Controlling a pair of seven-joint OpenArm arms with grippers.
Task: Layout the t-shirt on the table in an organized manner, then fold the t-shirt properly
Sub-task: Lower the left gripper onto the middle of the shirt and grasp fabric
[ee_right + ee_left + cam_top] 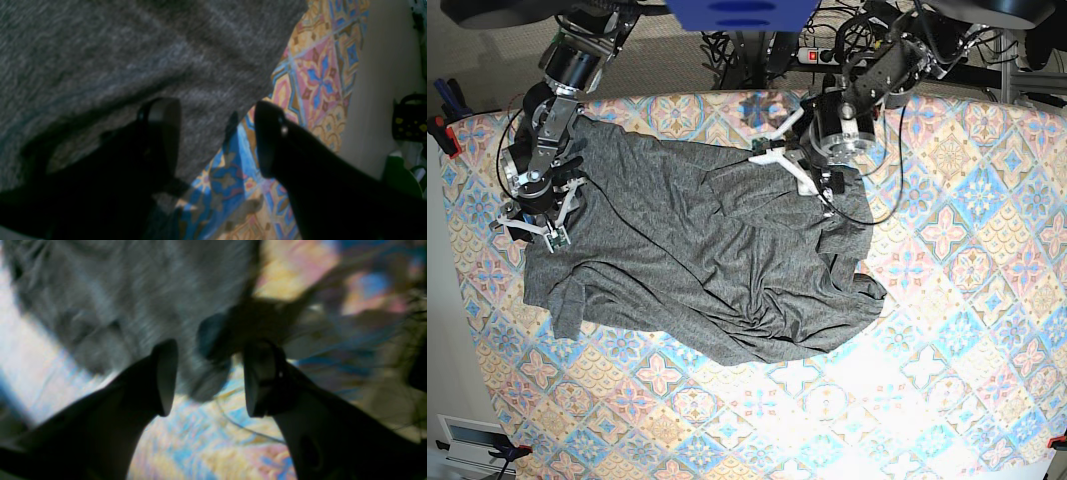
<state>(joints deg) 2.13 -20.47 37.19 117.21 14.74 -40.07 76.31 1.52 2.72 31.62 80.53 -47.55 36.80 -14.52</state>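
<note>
Left wrist view: badly blurred. The left gripper (206, 378) has its jaws parted with a clear gap; a lobe of the t-shirt (126, 306) lies on the desk below, seen between them, but neither finger (165, 376) visibly pinches it. Patterned desk (213, 443) cloth shows below and at upper right. A thin dark cable (247, 430) crosses the pattern.

Right wrist view: the right gripper (217, 136) stands wide open and holds nothing. The near finger (163, 130) sits over grey cloth; the far one is over bare tile pattern, so the jaws straddle the shirt's edge (contact cannot be told).

Base view: the t-shirt (697, 260) lies spread but rumpled on the desk (967, 300), in its far-left part, long axis running roughly from the left edge toward the middle. The left-hand end lies fairly flat; the right-hand end is bunched into folds, with a flap turned over near the far edge. The right gripper (537, 215) is over the shirt's corner by the left edge. The left gripper (812, 175) is over the shirt's far side, near the right-hand end of the far edge.
</note>
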